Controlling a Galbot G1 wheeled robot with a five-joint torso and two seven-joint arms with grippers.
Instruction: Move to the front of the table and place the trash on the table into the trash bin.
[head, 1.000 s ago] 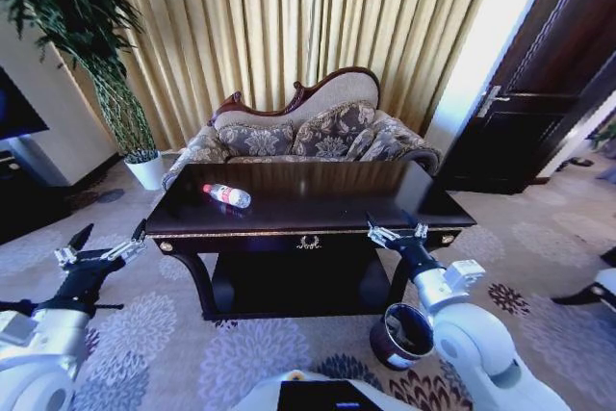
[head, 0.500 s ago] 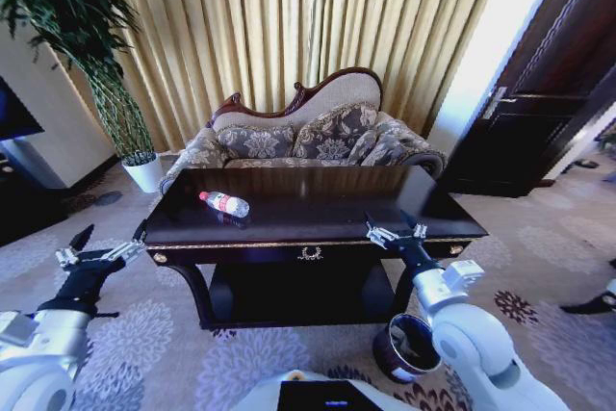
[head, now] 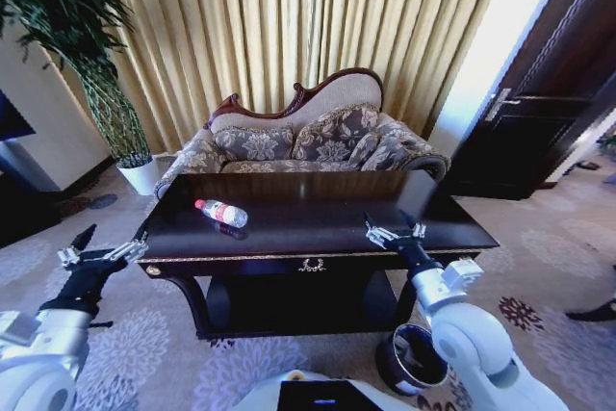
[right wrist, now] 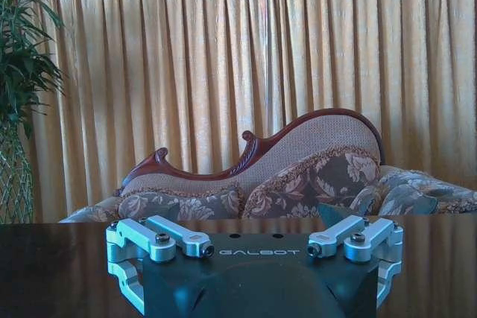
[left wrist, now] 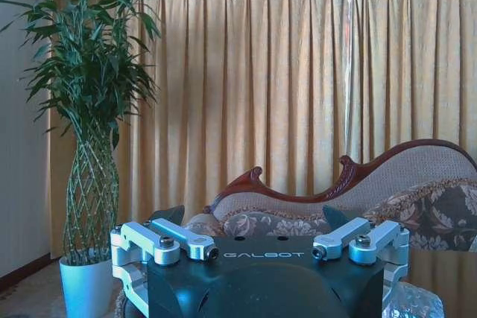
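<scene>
The trash bin (head: 412, 357) sits on the patterned carpet just off the table's near right corner, tucked beside the right arm, and from the head view its dark inside is too shadowed to tell whether anything lies in it. The table (head: 318, 257) stands square ahead, glossy black with a gold edge and a gold ornament at its front centre. On its top, toward the left half, the bottle (head: 221, 212) lies on its side, red cap pointing to the left end, touching nothing else.

The left gripper (head: 101, 251) hangs in the air off the table's left end, near the front corner, its fingers spread wide with nothing between them. The right gripper (head: 393, 230) hovers over the table's front edge, right of the ornament, also splayed apart and empty.

The left wrist view looks across that end of the table: the left gripper (left wrist: 258, 233) frames a sofa (left wrist: 350, 202) behind the table, a tall plant (left wrist: 91, 132) in a white pot (left wrist: 86, 288) and gold curtains (left wrist: 298, 80); a scrap of crinkled clear plastic shows at one corner, too cut off to name. The right wrist view sits low, the right gripper (right wrist: 259, 236) well above the dark tabletop, sofa straight beyond, and here the bin and bottle are out of frame.
</scene>
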